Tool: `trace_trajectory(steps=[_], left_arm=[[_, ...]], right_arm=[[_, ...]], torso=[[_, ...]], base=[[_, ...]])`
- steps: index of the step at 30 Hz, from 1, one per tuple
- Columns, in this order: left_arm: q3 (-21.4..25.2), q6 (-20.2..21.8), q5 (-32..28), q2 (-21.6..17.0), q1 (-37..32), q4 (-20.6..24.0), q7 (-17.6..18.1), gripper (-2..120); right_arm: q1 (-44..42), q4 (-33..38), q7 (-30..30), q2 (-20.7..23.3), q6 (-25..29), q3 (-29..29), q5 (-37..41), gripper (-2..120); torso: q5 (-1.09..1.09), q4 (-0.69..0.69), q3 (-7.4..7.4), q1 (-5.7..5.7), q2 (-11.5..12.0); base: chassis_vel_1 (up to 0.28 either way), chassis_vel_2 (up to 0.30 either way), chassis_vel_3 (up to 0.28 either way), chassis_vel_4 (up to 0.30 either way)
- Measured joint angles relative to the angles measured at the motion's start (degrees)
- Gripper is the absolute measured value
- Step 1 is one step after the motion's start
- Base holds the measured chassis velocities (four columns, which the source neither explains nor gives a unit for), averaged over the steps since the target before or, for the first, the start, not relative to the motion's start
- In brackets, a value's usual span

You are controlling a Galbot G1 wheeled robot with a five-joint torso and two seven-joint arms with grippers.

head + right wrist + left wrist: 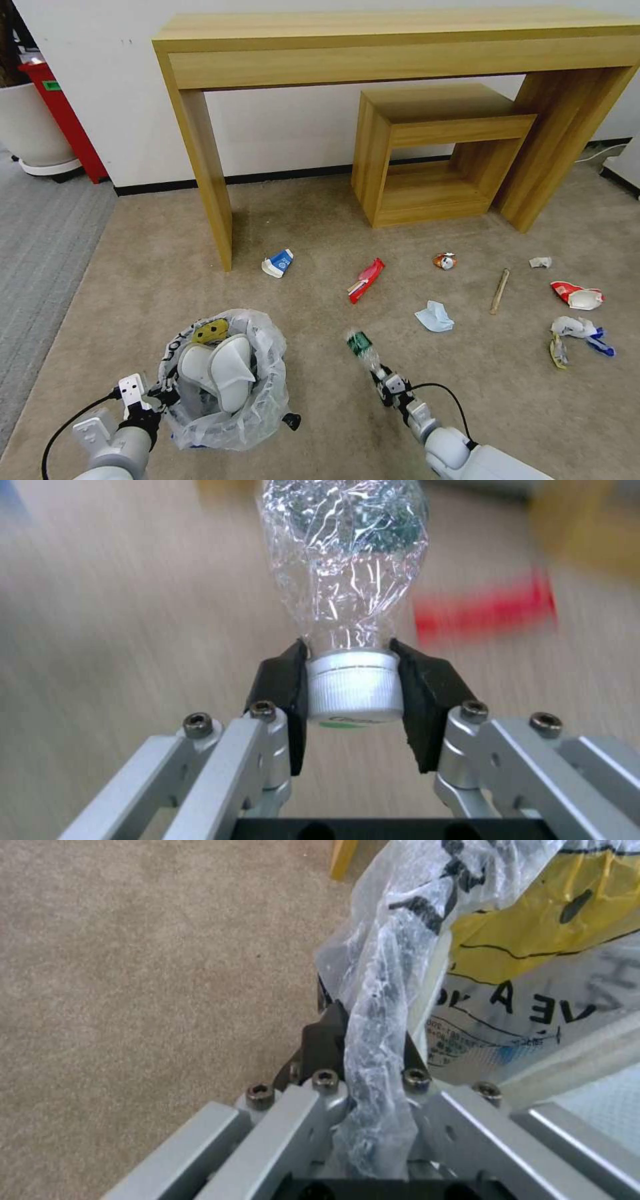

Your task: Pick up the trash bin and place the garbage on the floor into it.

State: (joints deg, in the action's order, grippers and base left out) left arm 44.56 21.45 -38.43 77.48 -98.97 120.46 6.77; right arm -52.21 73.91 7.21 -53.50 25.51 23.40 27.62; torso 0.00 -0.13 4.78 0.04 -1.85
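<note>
Beside the bin (223,380), clamped at its rim by my left gripper (363,1040), my right gripper (350,692) holds the bottle (347,560) by its cap; slippers (223,367) are binned, much litter remains beyond on the floor (333,233)

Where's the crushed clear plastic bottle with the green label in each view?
Head view: crushed clear plastic bottle with green label, lower centre, capped end in the right tool.
Left wrist view: not in it.
Right wrist view: centre, white cap clamped between the black pads.
Shared landmark: red wrapper on the beige carpet beyond the bottle.
</note>
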Motion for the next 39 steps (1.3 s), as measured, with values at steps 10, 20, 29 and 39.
trace_trajectory(steps=[10, 20, 29, 39], left_arm=[[0.15, 0.89, -0.13, -0.15, -0.52, 1.72, 0.63, 1], [0.83, 3.08, -1.79, -0.28, -1.80, 5.17, 2.05, 1], [1.80, 4.57, -4.27, -1.77, -2.90, 7.77, 3.46, 1], [1.87, 4.61, -4.43, -1.38, -2.63, 8.18, 3.58, 1]], right_arm=[[10.75, 21.20, -15.21, 5.26, 8.04, 1.76, 9.56, 27], [27.80, 31.10, -18.40, 5.25, 6.64, 17.84, 16.87, 27], [35.87, 30.95, -18.28, 3.70, 5.09, 29.97, 19.04, 27], [34.91, 26.13, -18.29, 2.32, 5.29, 36.79, 15.43, 27]], torso=[[-0.02, 0.00, 0.00, 0.00, 0.00], [0.00, 0.00, 0.00, 0.00, 0.00], [-0.01, 0.00, 0.00, 0.00, 0.00], [0.00, 0.00, -0.01, 0.00, 0.00]], base=[[0.000, 0.000, 0.000, 0.000], [0.000, 0.000, 0.000, 0.000], [0.000, 0.000, 0.000, 0.000], [0.000, 0.000, 0.000, 0.000]])
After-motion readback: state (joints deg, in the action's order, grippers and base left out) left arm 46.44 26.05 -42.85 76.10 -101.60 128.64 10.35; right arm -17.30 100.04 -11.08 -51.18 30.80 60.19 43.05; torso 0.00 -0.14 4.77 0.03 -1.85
